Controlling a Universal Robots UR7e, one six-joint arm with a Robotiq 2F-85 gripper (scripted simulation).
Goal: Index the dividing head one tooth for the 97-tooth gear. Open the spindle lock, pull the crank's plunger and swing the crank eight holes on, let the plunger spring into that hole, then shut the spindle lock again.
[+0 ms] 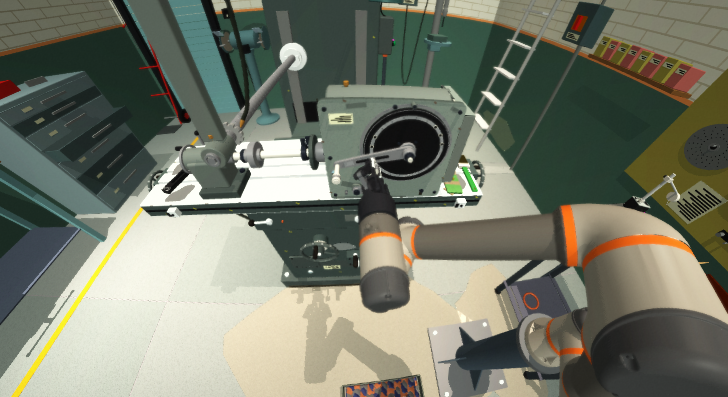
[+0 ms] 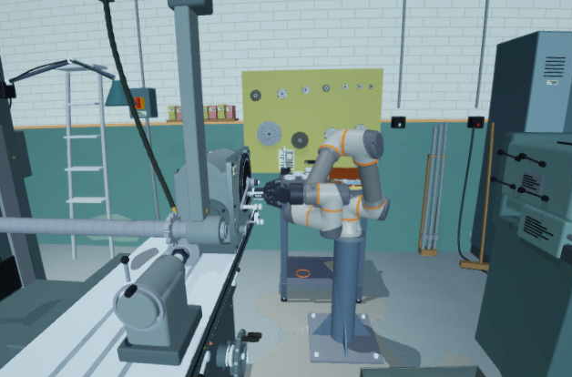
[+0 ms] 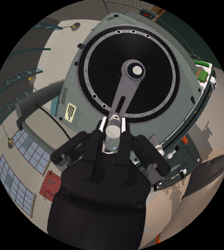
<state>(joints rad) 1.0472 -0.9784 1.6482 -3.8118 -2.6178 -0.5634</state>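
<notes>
The crank's plunger knob point(image 3: 113, 126), a small pale cylinder at the crank's outer end, is held in my closed gripper point(image 3: 112, 127) point(image 1: 373, 166) point(image 2: 259, 193). The grey crank arm point(image 1: 379, 156) point(image 3: 124, 91) runs from the hub at the middle of the black index plate point(image 1: 406, 143) point(image 3: 132, 73) down to the plate's lower left rim. The plate has a ring of holes and sits on the grey-green dividing head point(image 1: 389, 140) point(image 2: 221, 182). A white-knobbed lever point(image 1: 335, 176), which may be the spindle lock, stands on the head's lower left face.
Behind the dividing head rises the milling machine's column point(image 1: 326, 43). The head stands on the white machine table point(image 1: 305, 185), with a tailstock point(image 1: 216, 162) to its left. A ladder point(image 1: 514, 63) leans to the right, and a drawer cabinet point(image 1: 71, 134) stands far left.
</notes>
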